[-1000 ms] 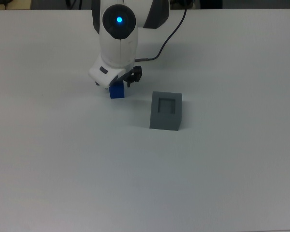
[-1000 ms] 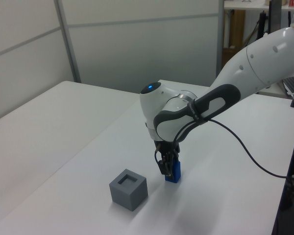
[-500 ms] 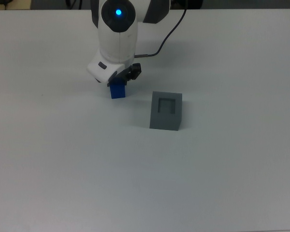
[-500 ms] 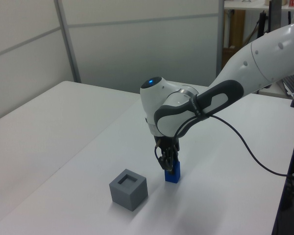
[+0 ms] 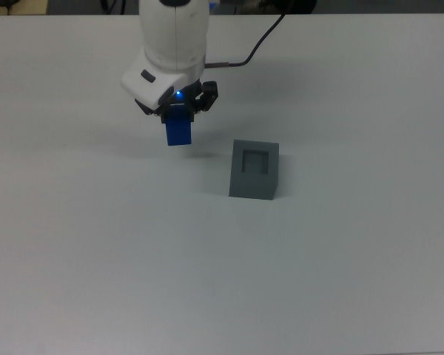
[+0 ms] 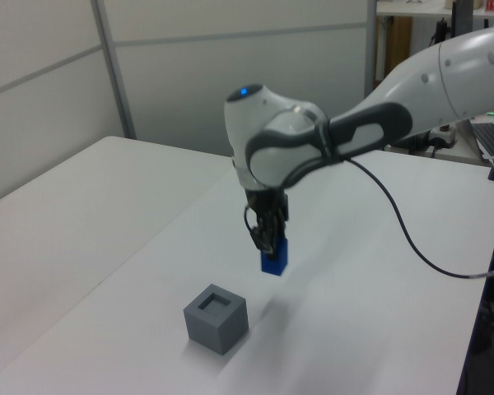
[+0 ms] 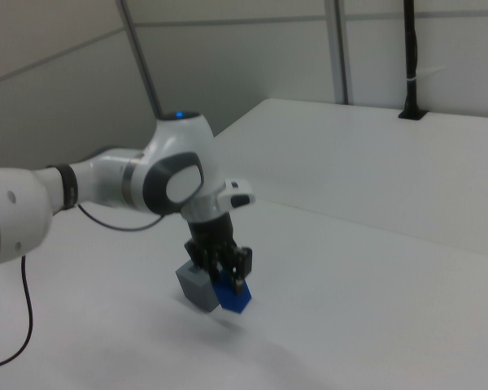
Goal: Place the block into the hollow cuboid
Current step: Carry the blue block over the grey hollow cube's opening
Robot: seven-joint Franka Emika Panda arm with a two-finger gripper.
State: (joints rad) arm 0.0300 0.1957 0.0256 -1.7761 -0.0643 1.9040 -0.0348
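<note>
A small bright blue block (image 5: pixel 179 132) is pinched between the fingers of the robot's two-finger gripper (image 5: pixel 179 118) and now hangs clear of the white table (image 5: pixel 96 244); half a second ago it stood on the tabletop, not yet gripped. In the left view the block (image 6: pixel 273 258) floats above its own faint shadow, with open space beneath it. The grey hollow cuboid (image 5: pixel 254 169) sits on the table in the same place as before, its square recess facing up and holding nothing. In the top view the block lies at about ten o'clock from the cuboid, near it but apart. In the right view the block (image 7: pixel 230 296) overlaps the cuboid (image 7: pixel 195 286), which shows partly behind the gripper (image 7: pixel 225 275). The white Franka arm (image 6: pixel 379 99) has risen, its wrist higher in the left view than a moment ago, and a black cable (image 6: pixel 403 239) trails from it.
</note>
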